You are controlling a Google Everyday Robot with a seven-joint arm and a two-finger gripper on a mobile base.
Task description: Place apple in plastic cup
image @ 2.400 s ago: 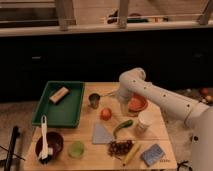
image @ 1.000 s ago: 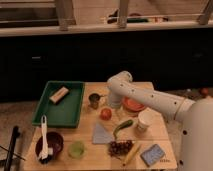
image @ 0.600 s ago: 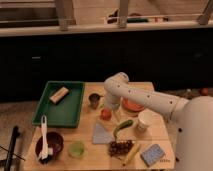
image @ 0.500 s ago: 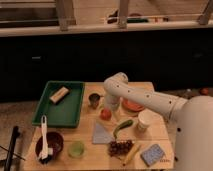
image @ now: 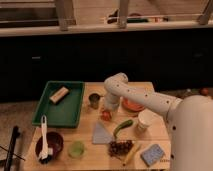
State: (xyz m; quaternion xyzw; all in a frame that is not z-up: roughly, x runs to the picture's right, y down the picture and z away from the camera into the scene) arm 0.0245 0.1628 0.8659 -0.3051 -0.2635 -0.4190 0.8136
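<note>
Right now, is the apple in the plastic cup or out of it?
Out. The apple lies on the table just under the gripper, well apart from the plastic cup near the front edge.

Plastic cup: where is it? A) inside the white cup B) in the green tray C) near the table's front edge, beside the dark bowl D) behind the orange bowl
C: the plastic cup stands beside the dark bowl at the front edge, apart from the apple, with the pincer right by the apple.
</note>
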